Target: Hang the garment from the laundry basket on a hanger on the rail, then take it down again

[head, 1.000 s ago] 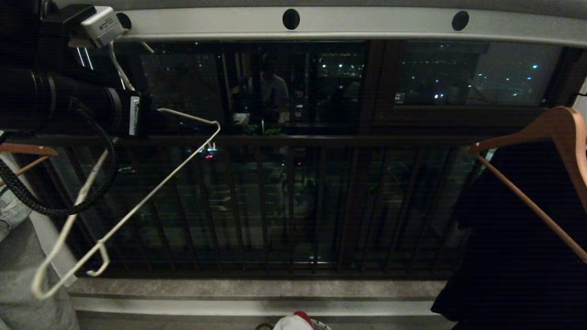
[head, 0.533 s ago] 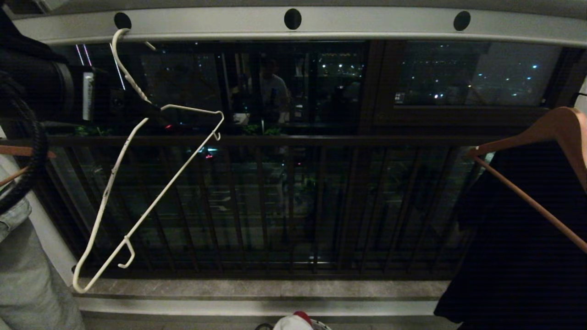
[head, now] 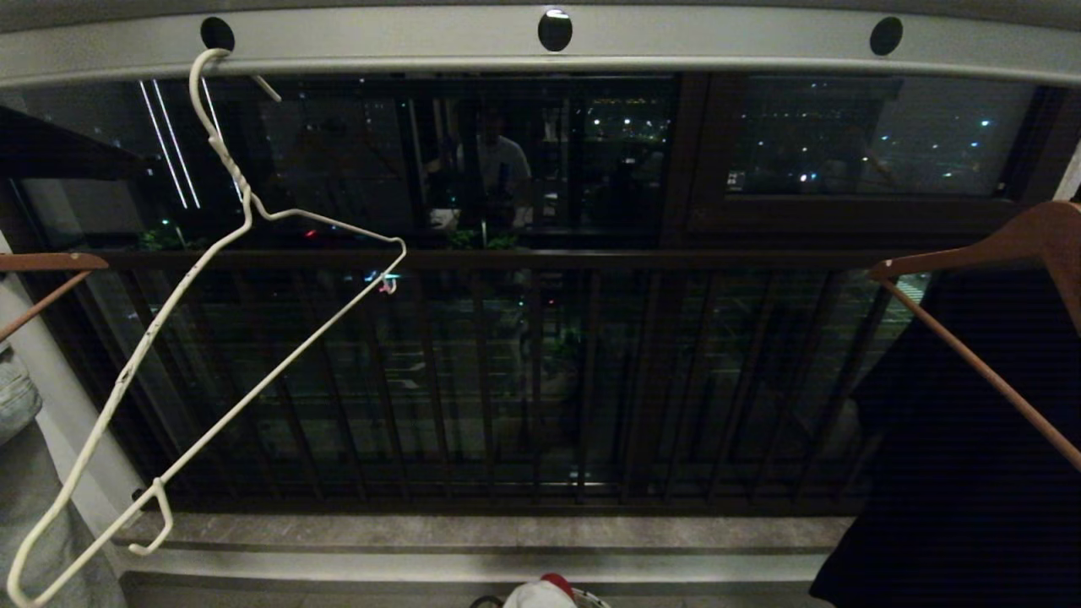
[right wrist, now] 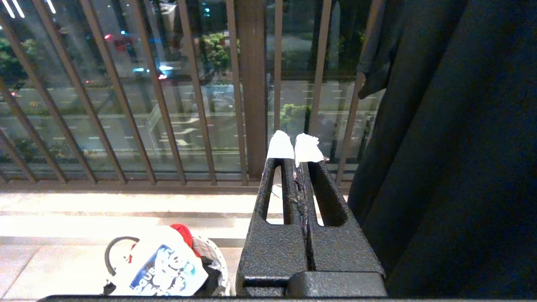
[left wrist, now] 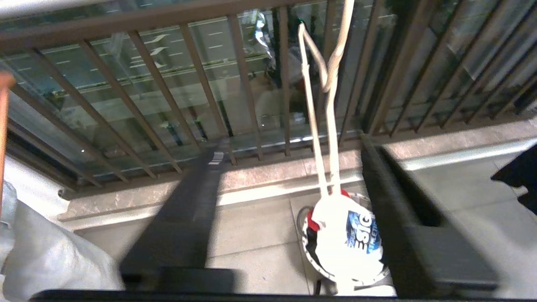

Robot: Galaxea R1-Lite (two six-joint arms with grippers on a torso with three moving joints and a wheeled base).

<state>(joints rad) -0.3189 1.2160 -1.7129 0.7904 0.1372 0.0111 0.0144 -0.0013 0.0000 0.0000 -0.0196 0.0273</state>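
The white wire hanger [head: 239, 181] hangs bare and tilted, its hook in a hole at the left end of the pale grey rail [head: 676, 42]. In the left wrist view my left gripper [left wrist: 289, 147] is open, its dark fingers [left wrist: 180, 218] wide apart with nothing gripped. The hanger [left wrist: 332, 126] dangles ahead of it, apart from the fingers. Below on the floor, the white garment [left wrist: 348, 235] with a blue graphic tops the laundry basket [left wrist: 308, 256]. My right gripper [right wrist: 293, 147] is shut and empty, low by the balcony railing, with the garment [right wrist: 163, 268] beneath it.
A red cloth [left wrist: 310, 218] lies in the basket under the garment. A large black garment [head: 971, 422] hangs on a brown wooden hanger [head: 1013, 236] at the right. Another wooden hanger [head: 51, 262] and pale cloth [head: 34, 507] are at the left. The dark balcony railing [head: 540, 257] stands behind.
My left arm has let go of the hanger and drawn back to the left edge of the head view. The hanger now swings free on the rail, its low end further left.
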